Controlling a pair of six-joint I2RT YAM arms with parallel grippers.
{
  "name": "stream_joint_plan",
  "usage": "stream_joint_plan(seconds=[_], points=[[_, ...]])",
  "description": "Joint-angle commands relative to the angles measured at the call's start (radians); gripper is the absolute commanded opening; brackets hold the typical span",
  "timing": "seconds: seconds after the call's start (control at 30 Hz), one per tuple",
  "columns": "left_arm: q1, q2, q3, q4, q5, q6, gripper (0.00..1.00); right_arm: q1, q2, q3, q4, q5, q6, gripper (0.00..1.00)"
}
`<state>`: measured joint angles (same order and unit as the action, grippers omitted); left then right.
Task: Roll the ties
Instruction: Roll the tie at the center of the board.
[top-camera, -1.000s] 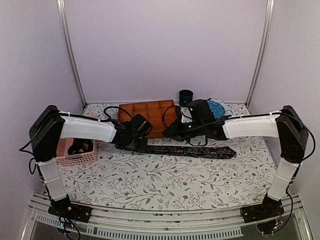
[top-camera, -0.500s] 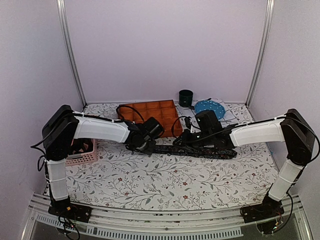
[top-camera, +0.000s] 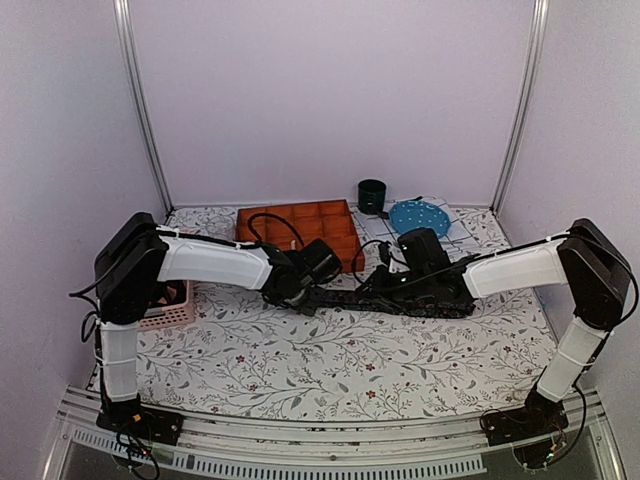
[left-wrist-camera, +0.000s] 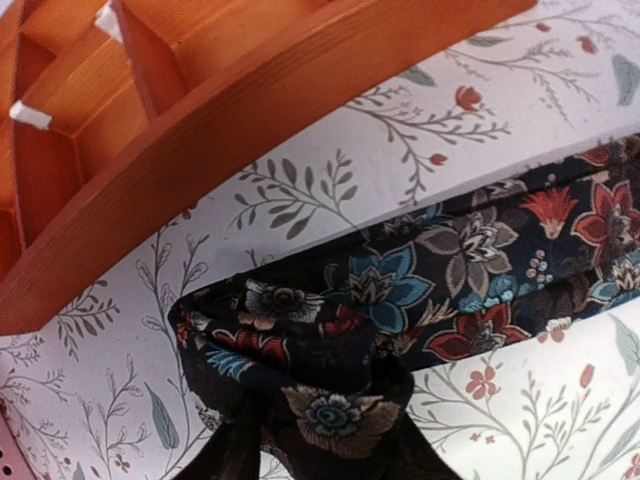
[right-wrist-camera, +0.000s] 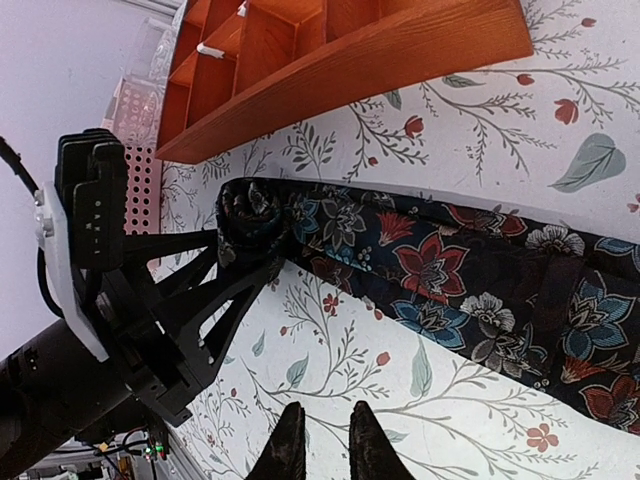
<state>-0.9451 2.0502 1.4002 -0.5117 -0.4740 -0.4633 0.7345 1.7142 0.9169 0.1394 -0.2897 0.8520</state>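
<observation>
One tie (top-camera: 425, 303), dark with red and blue flowers, lies flat across the middle of the table. Its left end is wound into a small roll (right-wrist-camera: 243, 222). In the left wrist view the roll (left-wrist-camera: 300, 350) fills the space between my left gripper's (left-wrist-camera: 325, 445) fingers, which stand apart around it. My left gripper (top-camera: 311, 294) sits at that rolled end, just in front of the tray. My right gripper (top-camera: 381, 284) hovers over the tie's middle. In its own view, the right gripper (right-wrist-camera: 327, 442) has its fingers a narrow gap apart over bare cloth, holding nothing.
An orange wooden compartment tray (top-camera: 268, 222) lies right behind the roll. A pink basket (top-camera: 172, 310) stands at the left, a dark cup (top-camera: 372, 194) and a blue plate (top-camera: 420, 215) at the back. The table wears a floral cloth (top-camera: 330, 365).
My left arm has travelled right along the tie, which now lies shorter with its left end rolled. The left fingers have spread apart. My right gripper shifted slightly right and toward the front.
</observation>
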Motion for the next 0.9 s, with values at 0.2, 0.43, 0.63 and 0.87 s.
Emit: stream_joint_plan(seconds=[0.2,0.43,0.63,0.87], points=[[-0.03,0.041,0.065,0.018,0.07,0.024,0.48,-0.021,-0.089,-0.033,0.044,-0.006,0.016,0.16],[-0.047,0.062,0.106,0.021,0.087,0.03,0.53,-0.034,-0.1,-0.048,0.044,-0.003,0.015,0.16],[-0.049,0.054,0.115,0.028,0.097,0.034,0.63,-0.046,-0.1,-0.06,0.04,-0.011,0.008,0.16],[-0.049,0.021,0.115,0.039,0.125,0.032,0.67,-0.064,-0.101,-0.048,0.027,-0.03,-0.019,0.16]])
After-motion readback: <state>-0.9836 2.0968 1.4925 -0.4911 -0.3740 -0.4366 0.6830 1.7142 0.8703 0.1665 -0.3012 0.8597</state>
